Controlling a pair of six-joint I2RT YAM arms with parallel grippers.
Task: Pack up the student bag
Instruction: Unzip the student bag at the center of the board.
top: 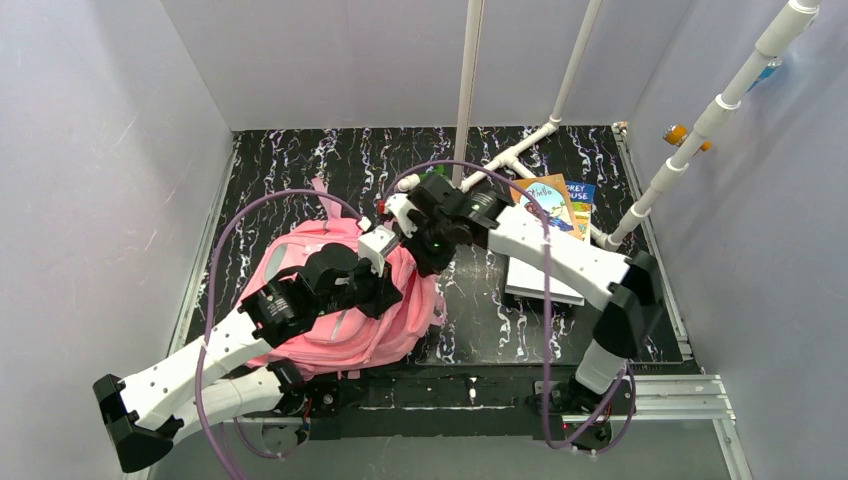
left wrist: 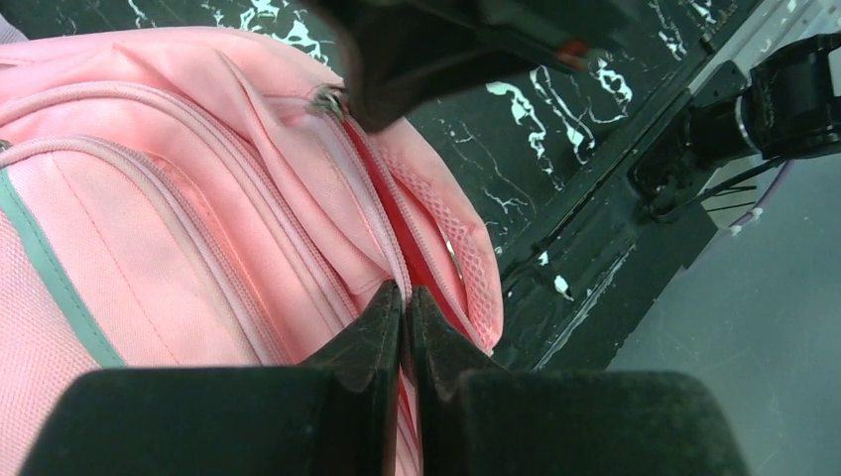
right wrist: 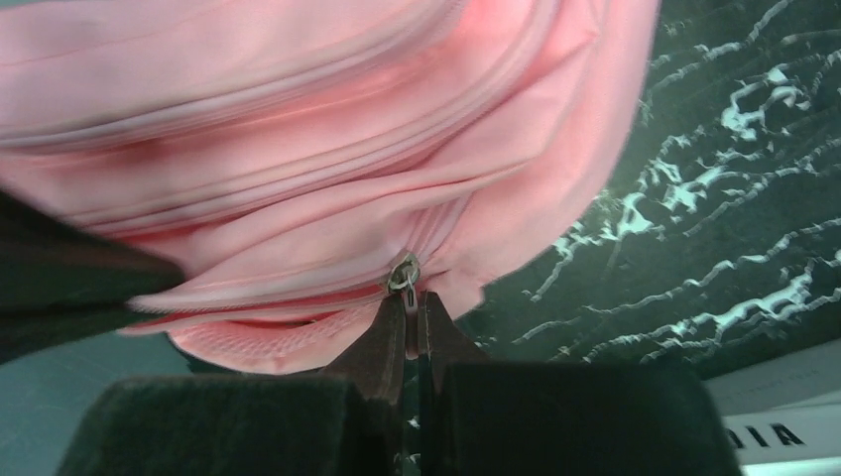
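The pink student bag (top: 350, 320) lies on the black marbled table at the near left, partly under both arms. In the left wrist view the bag (left wrist: 149, 218) shows its grey strip and zip lines, and my left gripper (left wrist: 405, 297) is shut on the fabric edge of the main zip opening. In the right wrist view the bag (right wrist: 327, 119) hangs above, and my right gripper (right wrist: 412, 302) is shut on the pull tab under the metal zipper slider (right wrist: 403, 273). The zip is partly open to the left of the slider. The bag's inside is partly hidden.
Several books (top: 550, 235) lie stacked on the table at the right, behind the right arm. White pipes (top: 540, 135) cross the back of the table. Walls close in left, back and right. The right arm's base (left wrist: 783, 99) shows in the left wrist view.
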